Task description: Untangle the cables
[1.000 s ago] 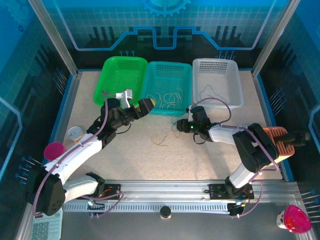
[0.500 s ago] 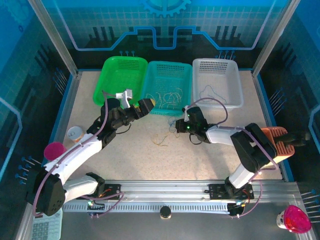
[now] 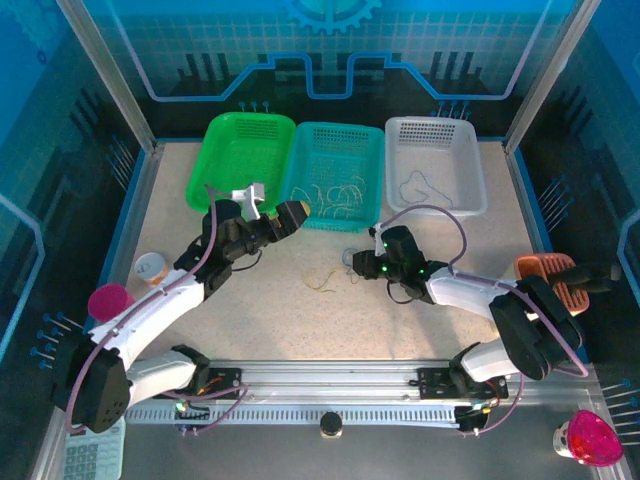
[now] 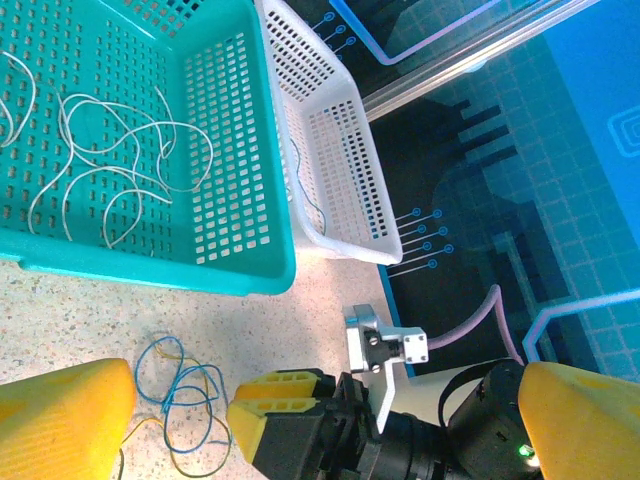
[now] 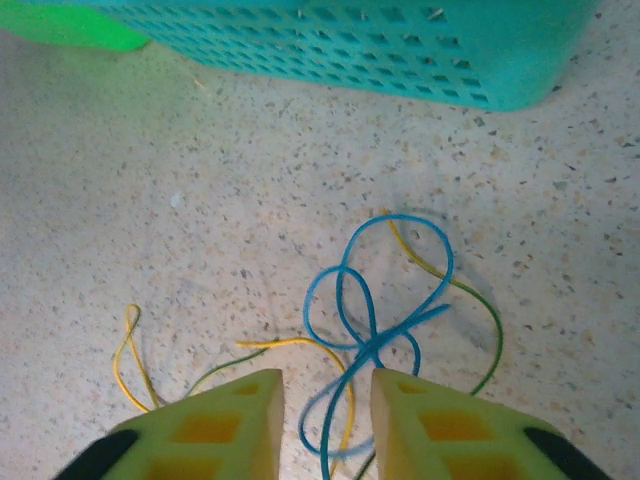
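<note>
Bright, even overhead light, with a blue tint off the walls.
Soft shadow hugs the blue cable (image 5: 372, 346) just ahead of the right tool (image 5: 325, 395); the tool itself is out of focus, the strand smeared inside it, while the counter (image 5: 200, 180) speckle beyond is crisp.

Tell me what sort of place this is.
Probably a robot lab test cell: blue circuit-print panels enclose a speckled table, with three plastic baskets and loose thin cables set out.
</note>
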`<move>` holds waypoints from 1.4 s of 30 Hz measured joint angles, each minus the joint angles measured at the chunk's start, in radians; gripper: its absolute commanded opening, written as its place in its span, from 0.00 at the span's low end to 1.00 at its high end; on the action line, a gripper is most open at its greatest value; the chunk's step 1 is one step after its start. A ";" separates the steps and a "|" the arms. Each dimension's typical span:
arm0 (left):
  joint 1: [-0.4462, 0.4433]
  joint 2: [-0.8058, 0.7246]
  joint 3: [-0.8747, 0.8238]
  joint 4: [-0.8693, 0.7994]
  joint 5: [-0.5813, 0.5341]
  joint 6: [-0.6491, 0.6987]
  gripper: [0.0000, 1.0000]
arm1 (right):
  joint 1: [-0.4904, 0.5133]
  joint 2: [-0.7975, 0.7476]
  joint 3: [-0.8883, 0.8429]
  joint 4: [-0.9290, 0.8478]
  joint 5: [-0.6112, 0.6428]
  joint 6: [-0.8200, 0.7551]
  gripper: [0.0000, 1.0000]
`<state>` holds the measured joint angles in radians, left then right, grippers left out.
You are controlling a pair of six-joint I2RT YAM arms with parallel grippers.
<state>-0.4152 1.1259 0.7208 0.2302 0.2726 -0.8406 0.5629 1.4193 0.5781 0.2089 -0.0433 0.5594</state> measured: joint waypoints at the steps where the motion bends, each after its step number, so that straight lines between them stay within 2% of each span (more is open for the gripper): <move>1: 0.000 -0.003 0.000 0.000 0.000 0.000 0.99 | 0.000 0.000 -0.003 -0.003 0.003 -0.002 0.38; 17: 0.000 -0.014 0.000 0.000 0.000 0.000 0.99 | 0.000 -0.110 -0.023 -0.096 0.045 -0.049 0.47; 24: 0.000 -0.014 0.000 0.000 0.000 0.000 0.99 | 0.014 -0.127 -0.023 -0.115 0.048 -0.067 0.46; 33: 0.000 -0.014 0.000 0.000 0.000 0.000 0.99 | 0.028 -0.034 -0.011 -0.115 0.055 -0.088 0.31; 39: 0.000 -0.014 0.000 0.000 0.000 0.000 0.99 | 0.028 -0.003 0.005 -0.112 0.061 -0.099 0.15; 42: 0.000 -0.014 0.000 0.000 0.000 0.000 0.99 | 0.028 -0.003 0.012 -0.113 0.063 -0.110 0.02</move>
<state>-0.4152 1.1114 0.7208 0.2298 0.2729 -0.8406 0.5911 1.4162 0.5900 0.0959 0.0193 0.4496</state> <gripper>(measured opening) 0.992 0.086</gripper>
